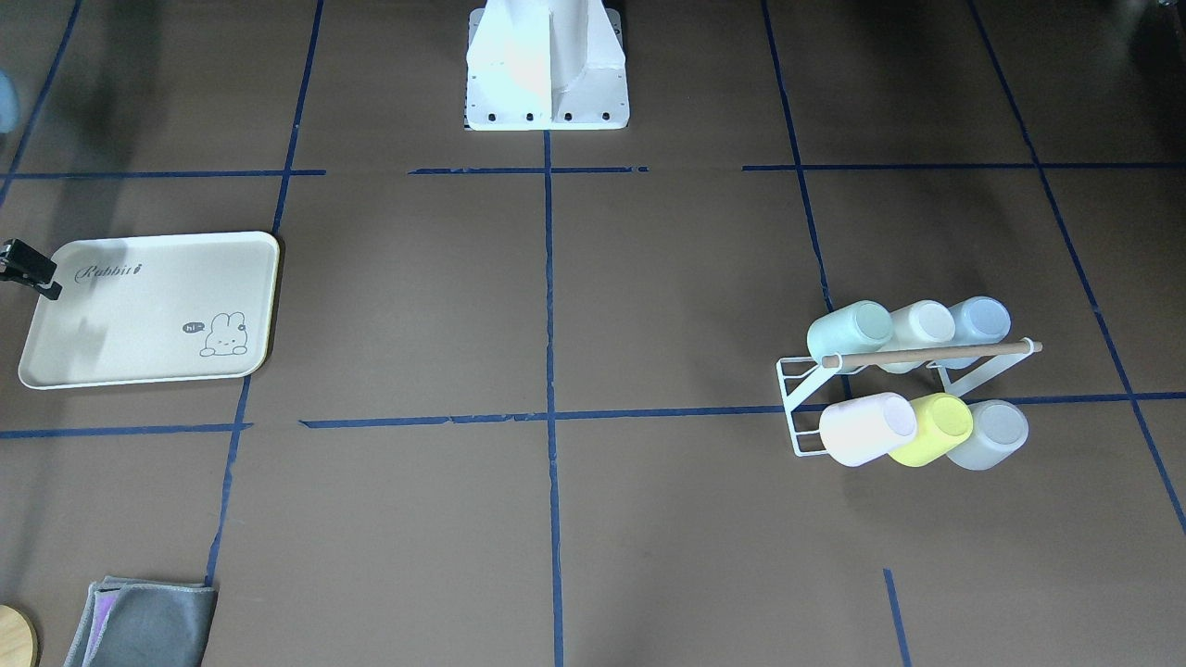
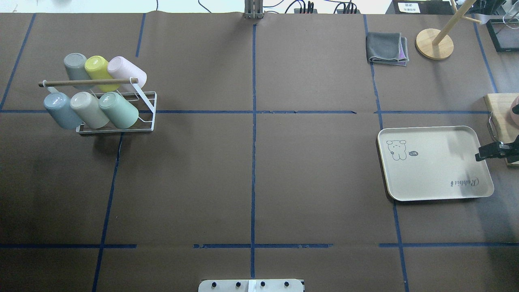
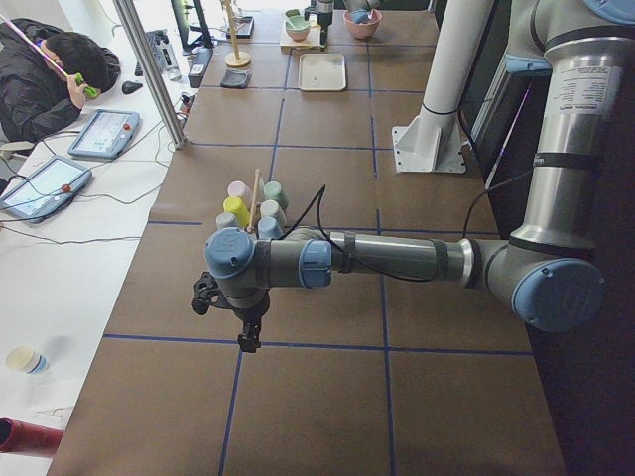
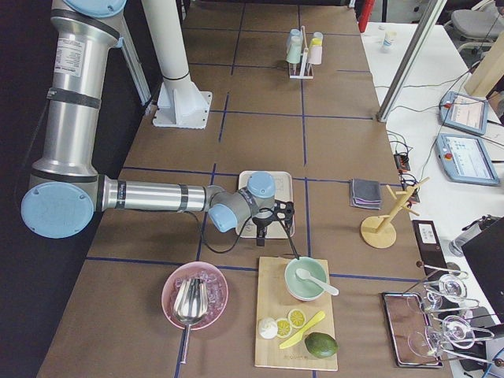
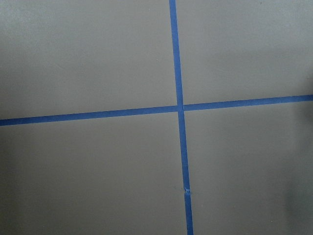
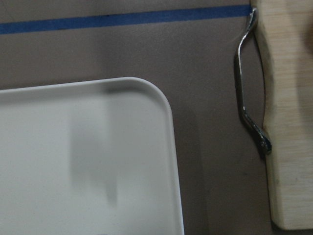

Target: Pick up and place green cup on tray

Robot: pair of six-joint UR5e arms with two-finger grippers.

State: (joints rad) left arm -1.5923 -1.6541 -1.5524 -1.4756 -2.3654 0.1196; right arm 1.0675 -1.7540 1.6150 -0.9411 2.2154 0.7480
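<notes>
Left to right across the tabletop. My left tool point(image 3: 246, 339) hangs over bare tabletop past the rack's left end, outside the overhead view. It shows only from the side, but its fingers are apart. The white wire rack point(image 2: 121, 130) is next, toward my right from that tool. The green cup point(image 2: 119, 110) sits on it, in the row nearer my base, at that row's right end, after the blue cup point(image 2: 61, 110) and the beige cup point(image 2: 88, 109). The pink cup point(image 2: 127, 72) is behind it, across the wooden bar point(image 2: 85, 82). The green cup is mouth-down with its closed base up. Its long axis is steeply upright; I cannot fix the lean. Judgement: the left arm is much the nearer, and the lift should follow that axis, up and off the rack. Well apart, far right, lies the tray point(image 2: 438, 178), nothing on it. My right tool point(image 2: 483, 153) hangs at its right-hand rim. Its fingers are apart.
</notes>
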